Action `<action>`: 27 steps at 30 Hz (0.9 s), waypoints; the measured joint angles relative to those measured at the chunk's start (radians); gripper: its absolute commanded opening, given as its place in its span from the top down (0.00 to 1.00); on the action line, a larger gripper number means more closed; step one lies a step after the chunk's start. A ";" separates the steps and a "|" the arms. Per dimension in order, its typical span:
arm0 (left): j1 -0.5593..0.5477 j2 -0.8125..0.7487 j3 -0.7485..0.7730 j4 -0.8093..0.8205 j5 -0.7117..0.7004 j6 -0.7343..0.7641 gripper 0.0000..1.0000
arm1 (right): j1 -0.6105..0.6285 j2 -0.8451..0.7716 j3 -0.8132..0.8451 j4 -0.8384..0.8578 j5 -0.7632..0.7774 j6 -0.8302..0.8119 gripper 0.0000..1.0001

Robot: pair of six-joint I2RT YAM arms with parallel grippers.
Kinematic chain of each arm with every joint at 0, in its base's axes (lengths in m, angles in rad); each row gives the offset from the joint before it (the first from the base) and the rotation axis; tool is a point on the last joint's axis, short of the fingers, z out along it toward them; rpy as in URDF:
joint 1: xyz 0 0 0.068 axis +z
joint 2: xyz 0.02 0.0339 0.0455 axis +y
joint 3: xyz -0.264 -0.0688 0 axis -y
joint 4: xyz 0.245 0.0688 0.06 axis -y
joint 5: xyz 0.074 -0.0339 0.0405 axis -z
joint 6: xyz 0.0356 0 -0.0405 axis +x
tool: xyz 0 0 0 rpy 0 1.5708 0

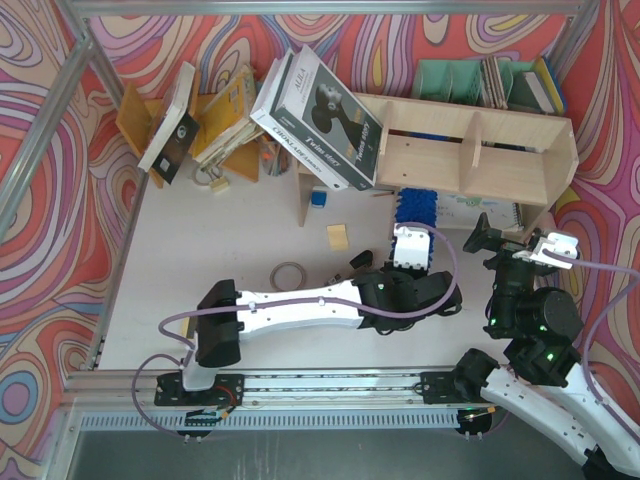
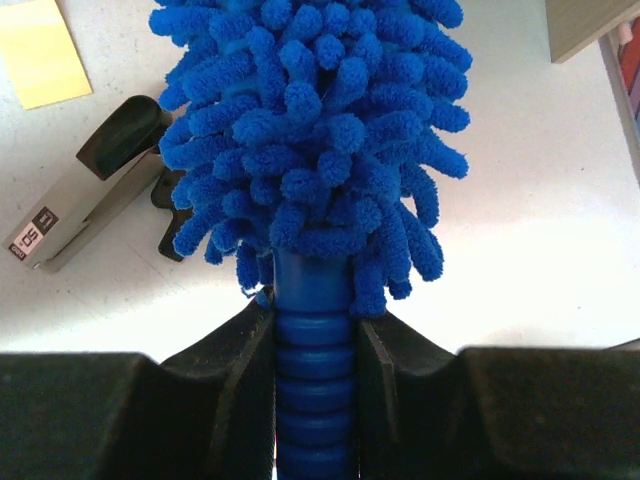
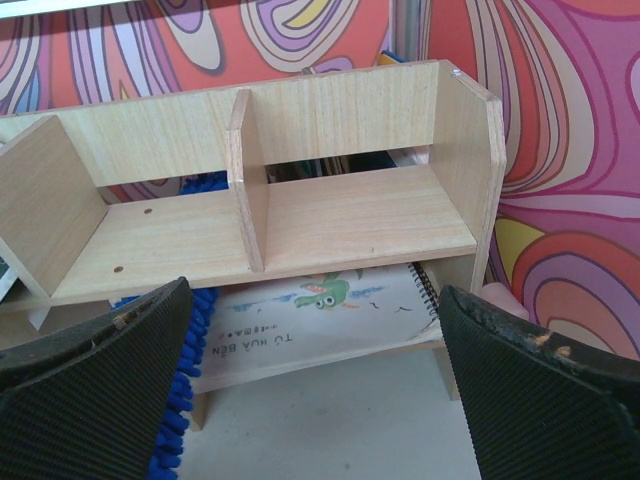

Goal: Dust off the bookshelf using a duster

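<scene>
Top: left tool (image 1: 411, 248) is clamped on the duster (image 1: 416, 206). Its head points at the shelf (image 1: 470, 150), tip well inside the lower bay. Right tool (image 1: 512, 238) hangs near the shelf's right end, carrying nothing. A box (image 1: 320, 110) leans on the shelf's left end, so I'd expect short strokes there.

Left wrist: jaws pinch the ribbed handle just under the head, and the grip looks centred. Desk (image 2: 530, 220) is pale and smooth, with a stapler (image 2: 85, 205) and a note (image 2: 40, 50) just left of the head.

Right wrist: fingers spread wide, nothing between them. Upper boards are bare, split by a divider (image 3: 245, 180), and a notebook (image 3: 320, 310) lies in the lower bay.

Advice: lay the head flat, press lightly, sweep slowly along each board and stop short of the divider. The lower bay looks tight – go in shallow and don't drag the notebook
</scene>
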 measured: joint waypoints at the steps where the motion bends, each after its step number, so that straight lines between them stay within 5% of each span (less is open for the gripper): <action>1: 0.001 0.013 0.013 -0.001 0.004 0.009 1.00 | 0.000 0.000 0.000 0.000 0.000 0.000 0.01; 14: -0.006 0.065 0.040 0.085 0.043 0.144 1.00 | -0.002 0.001 -0.001 0.006 -0.003 -0.008 0.01; 27: 0.002 -0.027 -0.093 0.071 -0.003 0.032 1.00 | -0.002 0.001 -0.001 0.006 -0.006 -0.008 0.01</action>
